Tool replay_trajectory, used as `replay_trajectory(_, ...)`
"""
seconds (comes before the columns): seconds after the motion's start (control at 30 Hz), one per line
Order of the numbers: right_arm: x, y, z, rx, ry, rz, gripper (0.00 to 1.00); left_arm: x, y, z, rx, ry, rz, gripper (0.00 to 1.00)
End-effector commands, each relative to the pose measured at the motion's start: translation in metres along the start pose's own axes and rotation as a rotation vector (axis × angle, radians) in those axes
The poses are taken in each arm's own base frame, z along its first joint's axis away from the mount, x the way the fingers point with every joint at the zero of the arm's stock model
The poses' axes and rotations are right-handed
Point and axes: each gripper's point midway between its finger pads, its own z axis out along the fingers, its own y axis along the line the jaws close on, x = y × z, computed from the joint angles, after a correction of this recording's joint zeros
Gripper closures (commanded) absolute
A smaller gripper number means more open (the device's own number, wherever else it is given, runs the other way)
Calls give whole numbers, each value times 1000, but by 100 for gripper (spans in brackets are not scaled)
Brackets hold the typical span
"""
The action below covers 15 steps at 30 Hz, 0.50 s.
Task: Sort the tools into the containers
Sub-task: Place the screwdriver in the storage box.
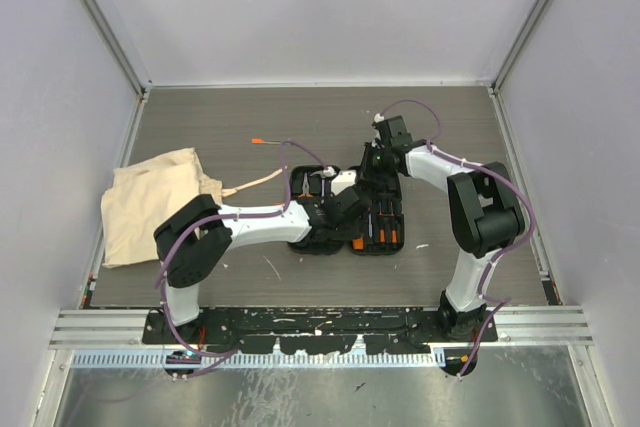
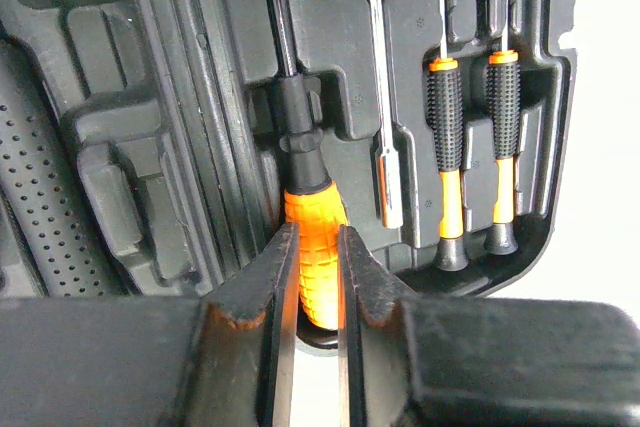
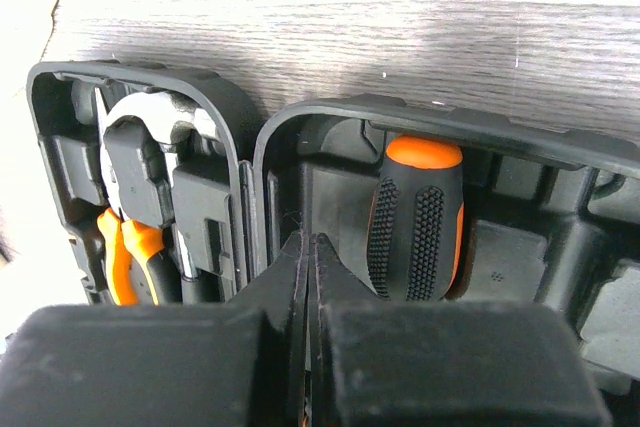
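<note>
The black tool case lies open mid-table. My left gripper is shut on the orange handle of a screwdriver that lies in a moulded slot. Two small black-and-orange screwdrivers and a steel-shafted driver sit in slots beside it. My right gripper is at the case's far end, shut on the thin black shaft of the screwdriver my left gripper holds. Beyond its tips a thick black-and-orange screwdriver handle rests in its slot. The hammer and pliers fill the other half of the case.
A beige cloth bag lies at the left, with a thin pale stick running from it toward the case. A thin orange-tipped driver lies on the table behind the case. Metal rails and walls border the table.
</note>
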Motion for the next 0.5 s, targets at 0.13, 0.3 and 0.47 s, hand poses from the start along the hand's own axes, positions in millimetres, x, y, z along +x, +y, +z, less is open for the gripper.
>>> replay_trajectory(0.13, 2, 6, 8, 19, 2, -27, 99, 37, 25, 7, -66, 112, 45, 85)
replay_trajectory(0.3, 8, 0, 5, 82, 8, -59, 99, 37, 24, 7, -64, 112, 44, 86)
replay_trajectory(0.47, 21, -12, 9, 173, 36, -87, 99, 39, 27, 8, -69, 110, 39, 86)
